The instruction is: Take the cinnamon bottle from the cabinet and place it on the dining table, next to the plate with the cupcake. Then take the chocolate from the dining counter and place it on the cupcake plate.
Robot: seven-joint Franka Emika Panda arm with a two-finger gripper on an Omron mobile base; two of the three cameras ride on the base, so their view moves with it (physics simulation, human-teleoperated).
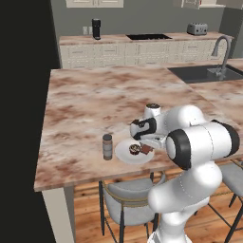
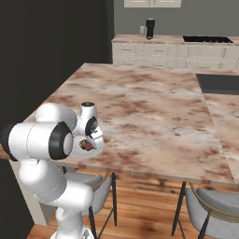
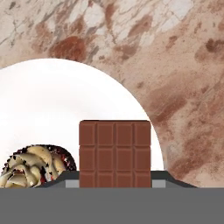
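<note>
My gripper (image 1: 147,145) hangs low over the right part of the white plate (image 1: 124,154), shut on the chocolate (image 1: 145,150). In the hand view the ridged brown chocolate (image 3: 114,151) stands between my two fingertips (image 3: 72,180), over the plate (image 3: 65,105). The cupcake (image 3: 33,168) sits just left of it on the plate, and is also seen as a dark cupcake (image 1: 135,150) from the left base. Whether the bar touches the plate I cannot tell. The cinnamon bottle (image 1: 107,146) stands upright on the dining table (image 1: 95,99), just left of the plate. From the right base, the chocolate (image 2: 86,145) shows under my gripper (image 2: 88,143).
Grey-seated stools (image 1: 126,201) (image 2: 217,205) stand under the table's near edge. A sink with a faucet (image 1: 222,52) is set into the top at the right. The back counter carries a dark canister (image 1: 96,28), a cooktop (image 1: 148,36) and a toaster (image 1: 197,29).
</note>
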